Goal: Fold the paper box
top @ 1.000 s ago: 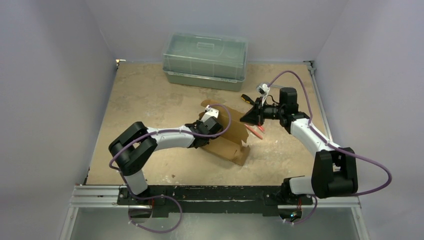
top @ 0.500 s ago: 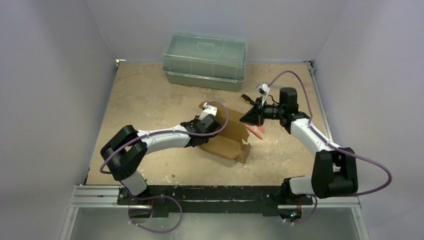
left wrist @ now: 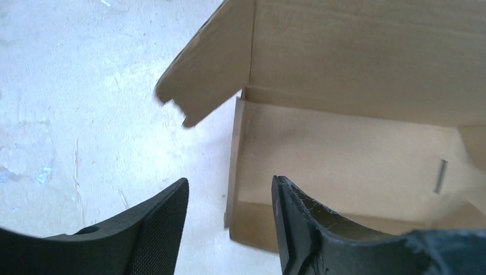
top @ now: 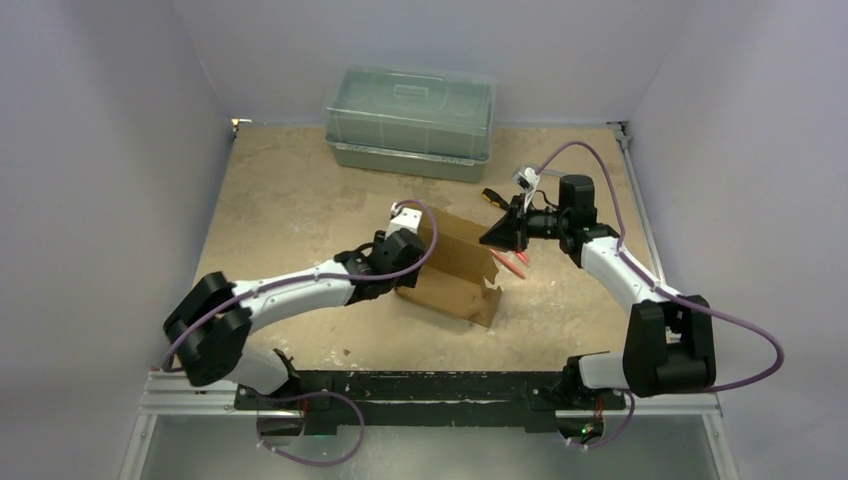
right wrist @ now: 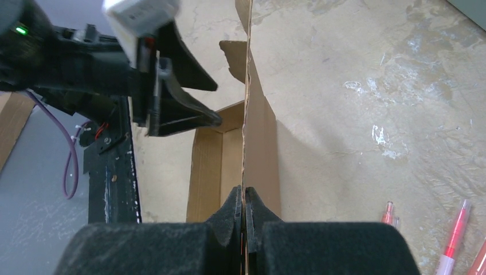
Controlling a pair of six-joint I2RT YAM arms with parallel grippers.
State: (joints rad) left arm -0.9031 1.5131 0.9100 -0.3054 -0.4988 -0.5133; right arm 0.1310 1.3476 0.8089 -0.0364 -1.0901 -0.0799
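**Colleague:** Since your left arm has stretched out over the last second, where does that leave you?

**Operator:** Its shoulder has swung out to my left and the forearm now lies low and long across the counter (top: 290, 210). That lifts the left hand (top: 402, 252) a little higher at the left end of the paper box (top: 455, 265). The box itself has barely moved. It sits mid-counter, half-erected and open towards that hand.

**Colleague:** Is the left hand holding anything?

**Operator:** No. In its wrist view the left hand (left wrist: 229, 186) is spread wide, with the end wall of the paper box (left wrist: 344, 154) showing in the gap between the fingers (left wrist: 155, 229). I see no contact. A loose side flap (left wrist: 200, 80) splays outwards just beyond it.

**Colleague:** And the right?

**Operator:** It hasn't budged. The right hand (right wrist: 245, 195) is pinched tight on the upright edge of the tall panel, holding the paper box (right wrist: 261, 149) steady. From above, the right hand (top: 500, 235) is at the box's far right side, with the pens (top: 512, 262) lying on the counter just beneath it.

**Colleague:** So what does the shift buy you?

**Operator:** I'd say it lines me up on that splayed flap. My next job is probably to tuck it in while the right hand braces. The fold is well short of done, and thin card like this may buckle if I push off-centre.
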